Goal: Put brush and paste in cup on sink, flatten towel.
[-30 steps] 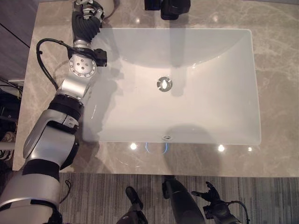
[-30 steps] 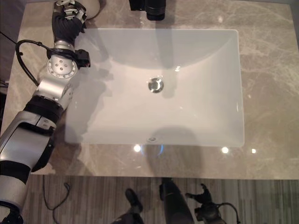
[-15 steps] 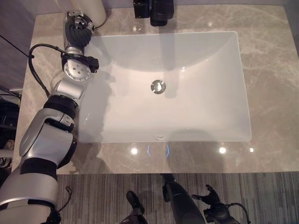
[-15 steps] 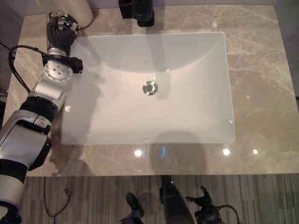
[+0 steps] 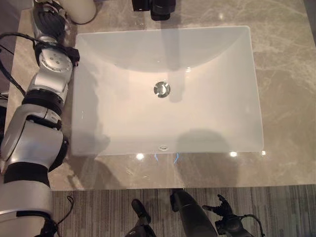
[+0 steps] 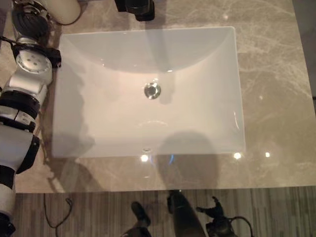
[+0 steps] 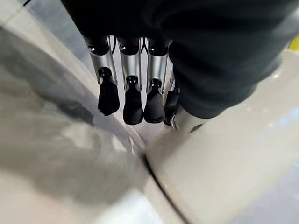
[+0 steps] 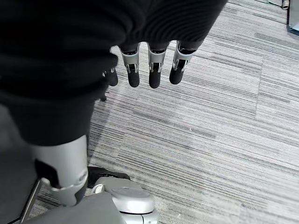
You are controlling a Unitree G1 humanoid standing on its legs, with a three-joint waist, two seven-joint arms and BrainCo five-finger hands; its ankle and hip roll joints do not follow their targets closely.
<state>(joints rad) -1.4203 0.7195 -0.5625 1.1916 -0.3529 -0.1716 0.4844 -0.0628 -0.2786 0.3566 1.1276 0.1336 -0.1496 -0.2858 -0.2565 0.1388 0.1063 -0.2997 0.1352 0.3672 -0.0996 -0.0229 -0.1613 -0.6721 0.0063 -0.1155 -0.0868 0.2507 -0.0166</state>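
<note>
A cream cup [image 5: 81, 7] stands on the marble counter [image 5: 289, 74] at the far left corner, just past the white sink [image 5: 254, 89]. My left hand [image 5: 47, 14] sits right beside the cup on its left. In the left wrist view its fingers [image 7: 133, 100] hang straight next to the cup's curved wall [image 7: 224, 177], curled round nothing. My right hand [image 5: 223, 210] hangs below the counter's front edge over the carpet, its fingers [image 8: 156, 70] straight and holding nothing.
A black tap [image 5: 155, 7] stands at the back of the sink, above the metal drain [image 5: 161, 89]. Wide counter lies to the right of the basin. Striped grey carpet [image 8: 224, 121] covers the floor in front.
The whole picture has shifted, so the camera has moved. My left hand stays beside the cup. The right hand has not moved.
</note>
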